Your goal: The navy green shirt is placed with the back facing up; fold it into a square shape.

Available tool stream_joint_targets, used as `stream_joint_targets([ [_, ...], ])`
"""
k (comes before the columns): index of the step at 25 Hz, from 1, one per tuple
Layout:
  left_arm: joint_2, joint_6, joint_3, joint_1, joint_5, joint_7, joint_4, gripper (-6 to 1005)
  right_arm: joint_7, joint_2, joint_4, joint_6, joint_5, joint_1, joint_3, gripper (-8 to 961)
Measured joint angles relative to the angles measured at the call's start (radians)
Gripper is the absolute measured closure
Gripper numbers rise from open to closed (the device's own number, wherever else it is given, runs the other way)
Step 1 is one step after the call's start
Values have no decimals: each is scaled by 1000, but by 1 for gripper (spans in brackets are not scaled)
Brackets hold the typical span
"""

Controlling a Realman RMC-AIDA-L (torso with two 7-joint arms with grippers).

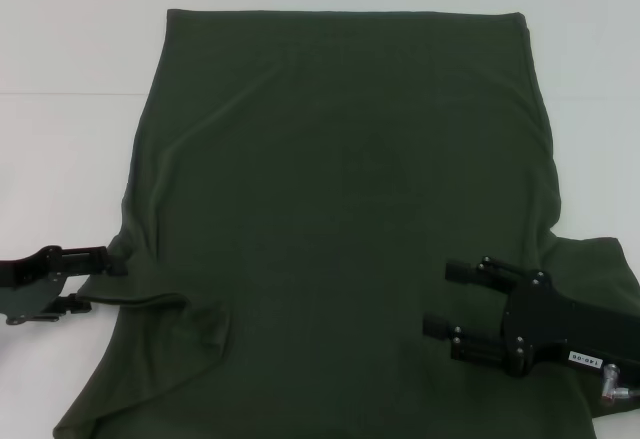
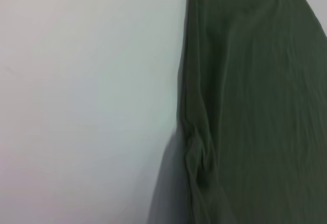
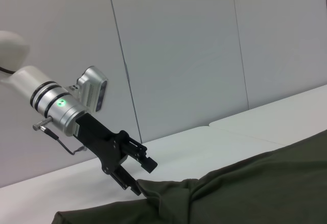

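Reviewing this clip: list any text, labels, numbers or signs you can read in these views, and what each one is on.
Small white label on the right gripper's black body, head view: digits, too blurred to read for certain.
Navy green shirt: plain side up, no lettering visible.
Left gripper, white table: no text visible.

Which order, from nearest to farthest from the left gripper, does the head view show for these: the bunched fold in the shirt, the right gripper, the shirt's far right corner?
1. The bunched fold of the navy green shirt, near left, close beside the left gripper.
2. The right gripper, across the cloth, near right.
3. The far right corner, diagonally opposite.
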Motion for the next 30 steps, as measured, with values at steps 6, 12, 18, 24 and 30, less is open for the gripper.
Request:
stream_joint_targets([
  [6,3,-24,11,-6,1,-1,-25,163,0,0,0,0,0,0,0,152],
  [12,0,-46,39,-10,1,28,-17,197,0,0,0,0,0,0,0,152],
  [18,-1,-73,63,-13,4,37,-23,351,0,-1,0,-5,0,-2,0,152],
  [24,-3,-77,65,-14,4,34,-27,553,0,-1,0,-13,0,-3,0,152],
  [30,0,-70,59,-15,-3,34,-26,821,0,-2,0,-13,0,-3,2,152],
])
